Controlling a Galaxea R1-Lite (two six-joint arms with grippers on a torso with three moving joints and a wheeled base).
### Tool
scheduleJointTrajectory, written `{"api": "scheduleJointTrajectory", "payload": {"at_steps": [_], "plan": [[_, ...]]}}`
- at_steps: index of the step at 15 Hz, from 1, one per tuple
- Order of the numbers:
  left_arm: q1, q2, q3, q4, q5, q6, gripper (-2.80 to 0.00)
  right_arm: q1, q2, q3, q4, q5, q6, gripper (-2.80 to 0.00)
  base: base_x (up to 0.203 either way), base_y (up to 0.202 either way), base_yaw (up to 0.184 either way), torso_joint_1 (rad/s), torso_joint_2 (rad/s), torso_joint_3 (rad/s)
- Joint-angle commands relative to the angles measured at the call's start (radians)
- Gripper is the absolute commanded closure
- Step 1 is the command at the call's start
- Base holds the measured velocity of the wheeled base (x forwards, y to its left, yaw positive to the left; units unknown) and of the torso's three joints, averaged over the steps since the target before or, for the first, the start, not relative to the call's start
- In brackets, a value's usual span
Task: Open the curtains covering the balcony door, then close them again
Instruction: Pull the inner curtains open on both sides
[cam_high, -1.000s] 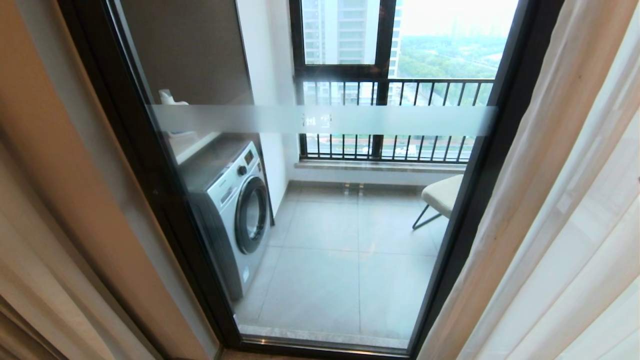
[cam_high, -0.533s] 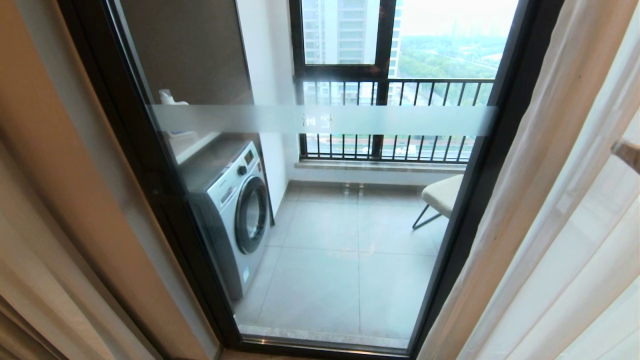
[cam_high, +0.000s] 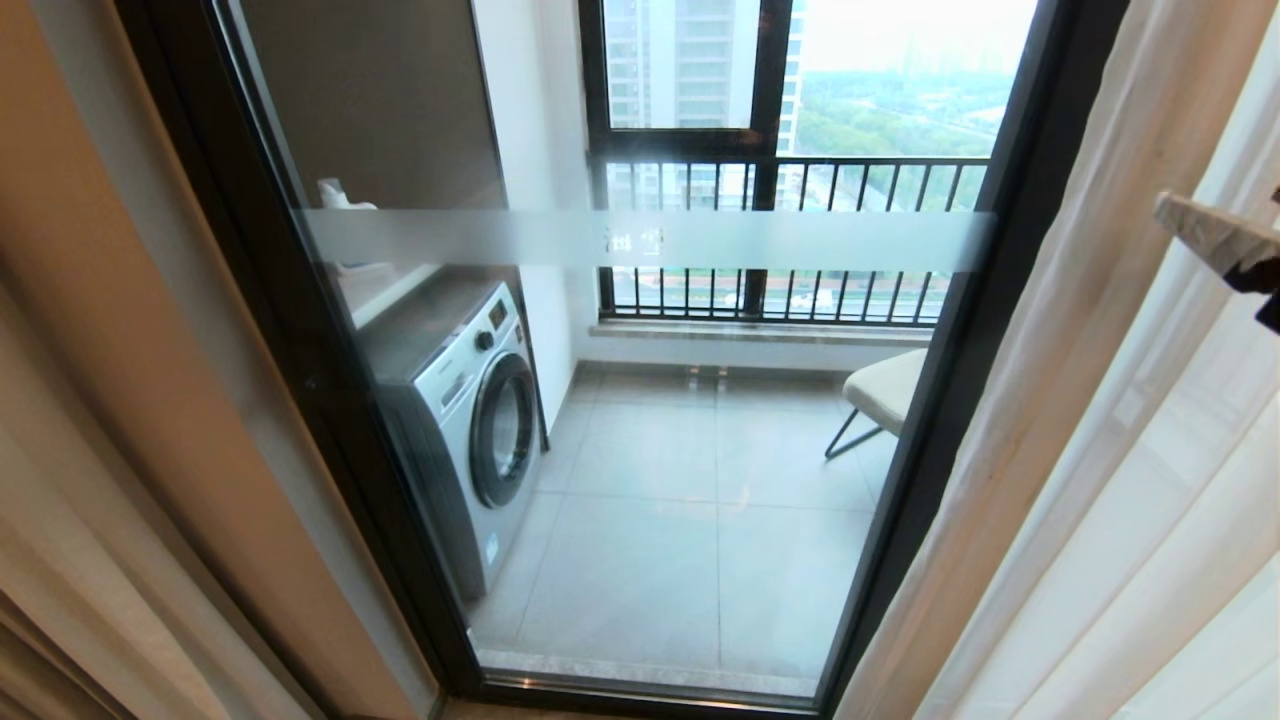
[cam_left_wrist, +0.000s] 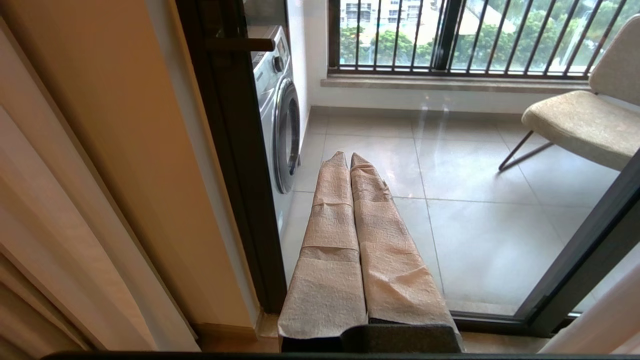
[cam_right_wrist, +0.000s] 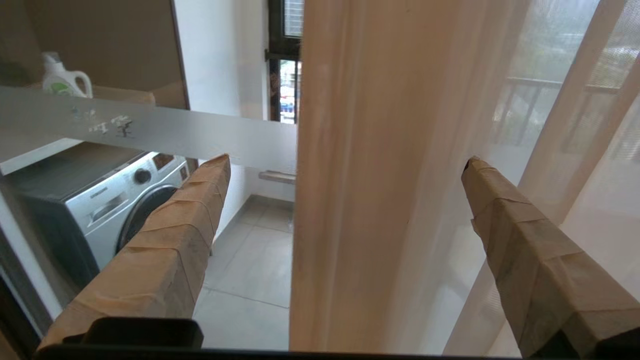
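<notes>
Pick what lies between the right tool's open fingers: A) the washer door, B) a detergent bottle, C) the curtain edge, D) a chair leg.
C: in the right wrist view the right tool is spread wide with the curtain edge hanging between its fingers.

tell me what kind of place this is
Most likely a high-rise apartment, at the glass balcony door. Beyond it are a washing machine, a chair and a railed window facing other towers; curtains hang alongside.

Faint pale characters stood on the frosted strip (cam_high: 650, 241) across the balcony door (cam_high: 330, 400), too blurred to read. A small brand mark on the washing machine (cam_right_wrist: 107, 207), at nine o'clock, was also illegible.
</notes>
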Motion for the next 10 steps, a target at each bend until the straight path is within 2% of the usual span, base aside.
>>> {"api": "scheduleJointTrajectory", "payload": {"at_steps": [1,6,10], "plan": [[0.0,-0.001,0.0,0.0,0.0,0.0,0.0,-0.03,0.114,-0.074,-0.013,0.001,0.001,-2.8,0.0,0.0,0.0,0.0,0.0,0.0],[0.0,-0.001,0.0,0.0,0.0,0.0,0.0,-0.033,0.225,-0.173,-0.024,0.004,0.007,-2.8,0.0,0.0,0.0,0.0,0.0,0.0],[0.0,-0.001,0.0,0.0,0.0,0.0,0.0,-0.033,0.278,-0.2,-0.052,0.004,0.007,-2.8,0.0,0.0,0.0,0.0,0.0,0.0]]}}
